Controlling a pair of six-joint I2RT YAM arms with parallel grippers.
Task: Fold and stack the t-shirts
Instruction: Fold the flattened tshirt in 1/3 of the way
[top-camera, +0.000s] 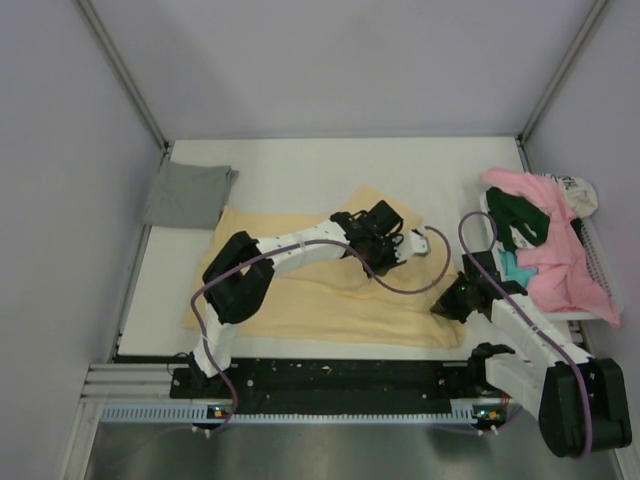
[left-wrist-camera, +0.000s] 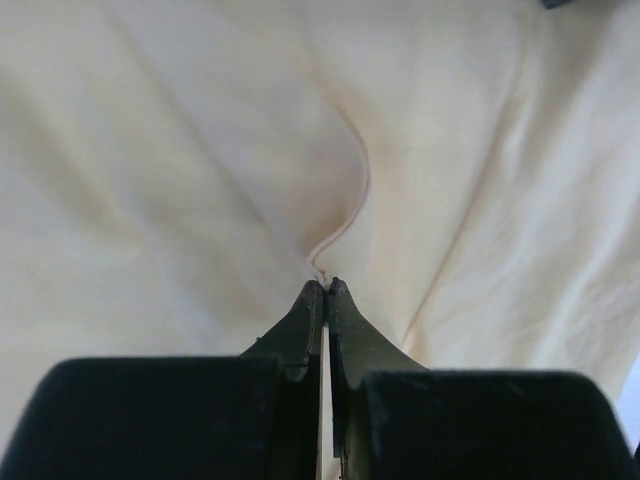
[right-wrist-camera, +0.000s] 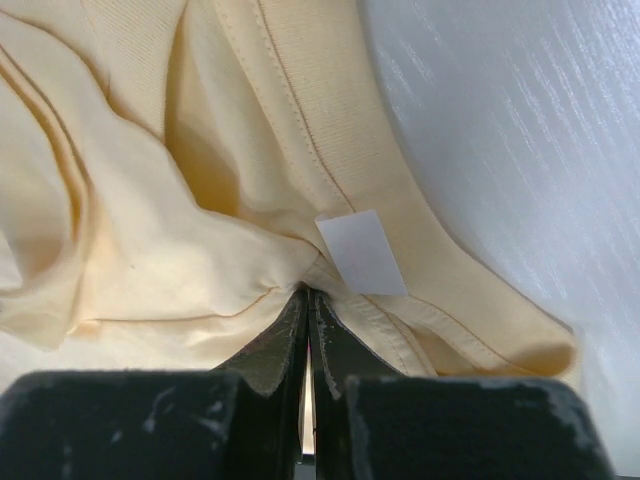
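Note:
A pale yellow-peach t-shirt (top-camera: 310, 290) lies spread over the middle of the table. My left gripper (top-camera: 378, 262) is shut on a pinched fold of it (left-wrist-camera: 340, 225) near its upper right part. My right gripper (top-camera: 443, 306) is shut on its hem at the lower right corner, beside a small white label (right-wrist-camera: 362, 252). A grey t-shirt (top-camera: 187, 194) lies folded at the far left. Pink (top-camera: 560, 255), dark green (top-camera: 520, 222) and teal (top-camera: 515, 268) t-shirts lie heaped at the right.
The heap rests on a white tray (top-camera: 596, 262) at the table's right edge. Purple-grey walls (top-camera: 60, 200) close in the left, back and right. A black rail (top-camera: 330, 375) carries both arm bases along the near edge.

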